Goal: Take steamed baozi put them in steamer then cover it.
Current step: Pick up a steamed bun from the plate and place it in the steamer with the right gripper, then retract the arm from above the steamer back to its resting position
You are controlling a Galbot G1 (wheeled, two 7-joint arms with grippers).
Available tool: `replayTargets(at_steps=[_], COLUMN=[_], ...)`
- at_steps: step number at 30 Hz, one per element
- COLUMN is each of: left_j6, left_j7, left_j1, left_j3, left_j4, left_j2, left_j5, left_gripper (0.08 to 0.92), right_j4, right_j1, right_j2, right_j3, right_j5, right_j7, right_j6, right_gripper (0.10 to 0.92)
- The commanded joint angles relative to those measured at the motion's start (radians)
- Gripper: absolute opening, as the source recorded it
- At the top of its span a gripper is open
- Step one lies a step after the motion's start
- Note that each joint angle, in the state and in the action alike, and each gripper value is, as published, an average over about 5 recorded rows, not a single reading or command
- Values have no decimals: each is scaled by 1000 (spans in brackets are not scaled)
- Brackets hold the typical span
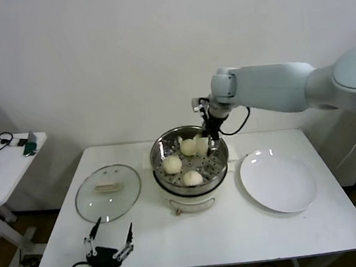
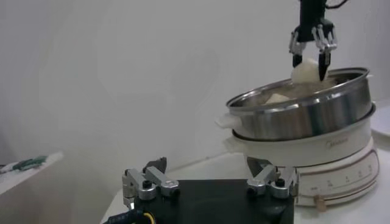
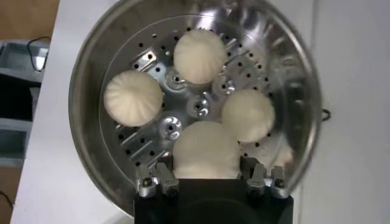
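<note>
The steamer (image 1: 157, 154) is a shiny steel basket on a white cooker base at mid-table. Three baozi (image 1: 172, 164) (image 1: 193, 177) (image 1: 188, 147) lie on its perforated floor. My right gripper (image 1: 208, 142) reaches down inside the far right rim, shut on one more baozi (image 3: 206, 149), which sits at about rim height (image 2: 304, 72). In the right wrist view the other three baozi (image 3: 133, 97) (image 3: 199, 56) (image 3: 248, 114) lie beyond the held one. My left gripper (image 1: 111, 238) hangs open and empty at the table's front left edge.
The round glass lid (image 1: 108, 192) lies flat on the table left of the steamer. A bare white plate (image 1: 277, 181) sits to the steamer's right. A small side table (image 1: 11, 165) with cables stands at the far left.
</note>
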Motion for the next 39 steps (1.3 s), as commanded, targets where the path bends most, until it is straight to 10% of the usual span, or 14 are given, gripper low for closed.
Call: replayTargets(at_steps=[1, 39], left_j6=[-4, 9], left_j7=[2, -20], left_j1=[2, -30], left_j3=[-8, -10], left_j4=[12, 9], left_j2=[9, 18], left_j5=[-11, -11], left_gripper=[823, 823], right_j4=[-19, 53], right_j1=[-70, 66], right_j2=[46, -169], right_j3=[-36, 89], right_j5=[20, 22], right_j7=[12, 26], right_j6=[-8, 50], right_gripper=[696, 823])
